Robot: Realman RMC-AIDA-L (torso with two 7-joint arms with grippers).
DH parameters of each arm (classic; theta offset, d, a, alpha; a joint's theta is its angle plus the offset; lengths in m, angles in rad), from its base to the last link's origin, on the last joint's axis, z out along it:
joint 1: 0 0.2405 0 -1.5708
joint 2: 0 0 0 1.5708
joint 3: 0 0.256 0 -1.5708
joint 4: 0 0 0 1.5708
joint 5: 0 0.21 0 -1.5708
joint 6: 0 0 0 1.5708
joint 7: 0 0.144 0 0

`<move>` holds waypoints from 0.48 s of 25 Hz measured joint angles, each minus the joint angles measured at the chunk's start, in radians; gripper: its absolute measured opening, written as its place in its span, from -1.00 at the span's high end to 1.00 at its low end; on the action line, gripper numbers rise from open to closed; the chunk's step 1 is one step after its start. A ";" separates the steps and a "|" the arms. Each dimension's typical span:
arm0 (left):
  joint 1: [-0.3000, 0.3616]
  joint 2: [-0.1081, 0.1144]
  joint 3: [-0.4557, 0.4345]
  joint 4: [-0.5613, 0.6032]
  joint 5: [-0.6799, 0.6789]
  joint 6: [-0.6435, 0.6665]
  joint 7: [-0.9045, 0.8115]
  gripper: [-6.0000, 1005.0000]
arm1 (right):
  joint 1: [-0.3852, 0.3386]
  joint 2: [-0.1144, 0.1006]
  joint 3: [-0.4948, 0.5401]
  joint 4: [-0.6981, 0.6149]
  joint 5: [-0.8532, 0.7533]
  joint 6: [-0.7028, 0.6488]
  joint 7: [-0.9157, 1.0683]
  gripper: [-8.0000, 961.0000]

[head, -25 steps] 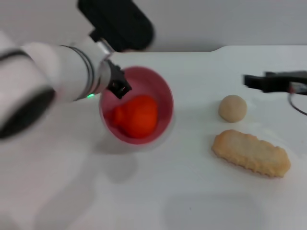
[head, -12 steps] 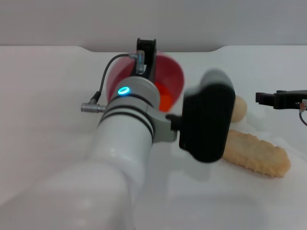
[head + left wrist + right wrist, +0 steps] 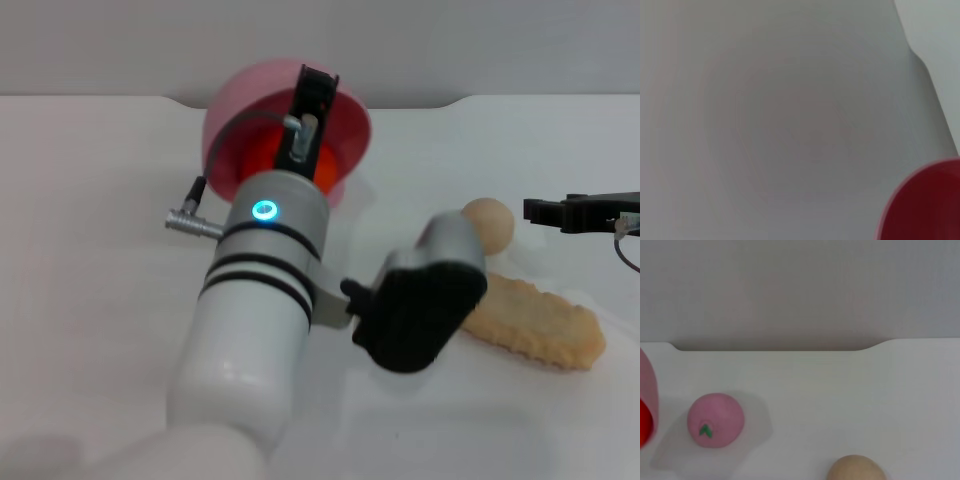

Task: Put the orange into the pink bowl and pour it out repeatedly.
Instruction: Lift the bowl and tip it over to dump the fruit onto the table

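My left gripper (image 3: 316,98) is shut on the rim of the pink bowl (image 3: 250,100) and holds it lifted and tilted at the far middle of the table, its opening turned toward me. The orange (image 3: 268,152) shows inside the bowl, partly hidden behind my left wrist. The left wrist view shows only a dark red edge of the bowl (image 3: 925,205). The right wrist view shows the bowl's edge (image 3: 649,385) and a sliver of the orange (image 3: 643,422). My right gripper (image 3: 545,212) is parked at the right edge, away from the bowl.
A beige ball (image 3: 492,222) and a long tan biscuit-like piece (image 3: 540,320) lie on the white table (image 3: 100,250) at the right. A small pink ball with a green mark (image 3: 715,420) lies beside the bowl, seen only in the right wrist view.
My left arm has swung round and turned its wrist. The bowl, with the orange in it, has gone a little farther back and is lifted and tilted more. The right arm barely moved.
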 joint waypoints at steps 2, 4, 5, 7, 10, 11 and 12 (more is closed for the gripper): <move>0.011 0.000 0.021 -0.019 0.037 0.017 0.005 0.91 | 0.001 0.000 -0.002 0.002 0.002 0.000 0.000 -0.24; 0.024 0.000 0.040 -0.049 0.090 0.036 0.011 0.91 | 0.001 0.000 -0.006 0.004 0.002 0.000 0.000 -0.24; 0.032 0.000 0.047 -0.063 0.116 0.046 0.014 0.91 | 0.001 0.001 -0.010 0.005 0.002 0.000 0.000 -0.25; 0.041 0.000 0.054 -0.073 0.139 0.055 0.021 0.91 | 0.001 0.001 -0.016 0.006 0.002 0.000 0.003 -0.25; 0.045 0.000 0.062 -0.083 0.155 0.060 0.029 0.91 | 0.001 0.001 -0.021 0.006 0.002 0.000 0.005 -0.25; 0.050 0.001 0.070 -0.109 0.193 0.069 0.039 0.91 | 0.001 0.001 -0.023 0.006 0.002 0.000 0.005 -0.26; 0.053 0.001 0.072 -0.116 0.204 0.073 0.041 0.91 | 0.002 0.001 -0.024 0.006 0.002 0.000 0.005 -0.26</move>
